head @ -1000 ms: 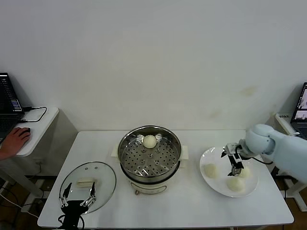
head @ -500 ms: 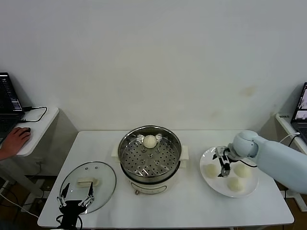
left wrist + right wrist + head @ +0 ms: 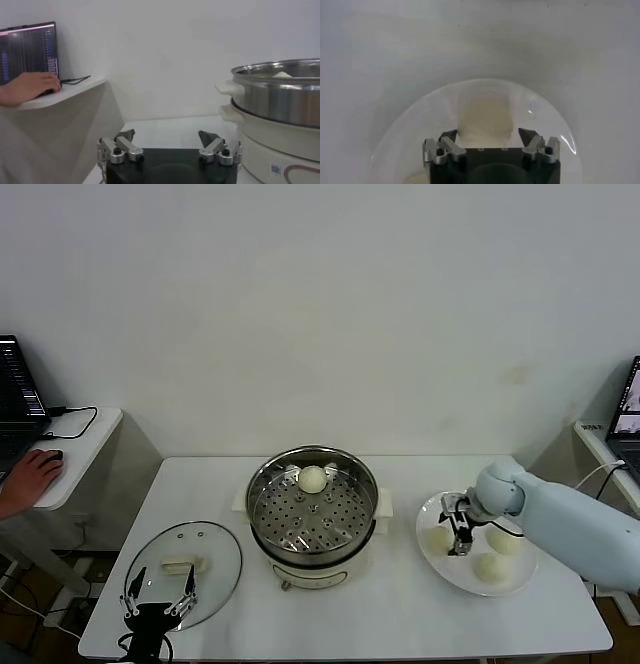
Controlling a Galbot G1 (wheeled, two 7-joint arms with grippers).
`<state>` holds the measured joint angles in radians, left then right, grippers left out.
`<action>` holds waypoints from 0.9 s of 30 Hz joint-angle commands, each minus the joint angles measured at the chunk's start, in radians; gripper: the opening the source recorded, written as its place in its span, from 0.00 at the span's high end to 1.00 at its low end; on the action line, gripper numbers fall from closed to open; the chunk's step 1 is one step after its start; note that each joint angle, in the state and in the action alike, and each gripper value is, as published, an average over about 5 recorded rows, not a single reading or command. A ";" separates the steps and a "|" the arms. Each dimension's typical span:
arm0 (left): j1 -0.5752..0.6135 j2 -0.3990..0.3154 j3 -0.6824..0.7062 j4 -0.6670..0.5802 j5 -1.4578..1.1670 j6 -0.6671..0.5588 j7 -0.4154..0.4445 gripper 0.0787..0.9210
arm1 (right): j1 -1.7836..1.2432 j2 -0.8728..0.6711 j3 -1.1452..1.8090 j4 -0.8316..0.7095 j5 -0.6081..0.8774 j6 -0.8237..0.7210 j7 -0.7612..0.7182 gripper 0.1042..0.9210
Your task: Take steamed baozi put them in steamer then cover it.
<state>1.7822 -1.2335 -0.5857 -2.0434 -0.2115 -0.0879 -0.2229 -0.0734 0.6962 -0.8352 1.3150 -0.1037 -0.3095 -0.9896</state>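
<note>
1. Layout. Steamer (image 3: 312, 509) sits mid-table, uncovered, w/ one baozi already on its perforated tray (image 3: 312, 478). Judgement: pot is left uncovered because loading is not finished. Cover (image 3: 183, 573) lies flat on the table just ahead of the left gripper (image 3: 160, 592), handle up; judged parked there so the left arm can lift it once the buns are in.

2. Supply. White plate (image 3: 436, 563) holds three baozi, all directly around the right gripper (image 3: 456, 532): one at its tips (image 3: 439, 536), one just beyond on the far side from the steamer (image 3: 505, 540), one nearer the robot (image 3: 489, 568). Steamer is well apart from this gripper, toward the robot's left.

3. Right gripper. Down over the plate, jaws spread w/ the nearest bun between them; wrist view shows the bun (image 3: 485, 120) in the gap, tips either side. Whether the pads (image 3: 449, 136) touch the dough: cannot tell. No firm pinch visible, bun not lifted. Judged step: closing on bun no. 2.

4. Left gripper. Idle at the near table edge, fingers spread wide, nothing between them, touching nothing.
</note>
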 commanded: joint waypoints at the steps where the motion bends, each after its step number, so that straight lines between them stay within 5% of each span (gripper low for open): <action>1: -0.001 0.003 0.000 -0.001 0.001 0.001 0.000 0.12 | -0.017 0.019 0.012 -0.014 -0.018 -0.003 -0.006 0.24; 16: -0.007 0.000 0.003 -0.012 0.004 0.004 -0.002 0.12 | 0.092 -0.059 -0.014 0.055 0.031 0.010 -0.046 0.44; 27: -0.015 0.009 0.017 -0.021 0.003 0.006 0.000 0.12 | 0.573 -0.159 -0.232 0.265 0.318 -0.111 -0.047 0.44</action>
<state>1.7678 -1.2274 -0.5728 -2.0606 -0.2079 -0.0833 -0.2235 0.1014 0.6033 -0.8913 1.4175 -0.0096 -0.3381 -1.0362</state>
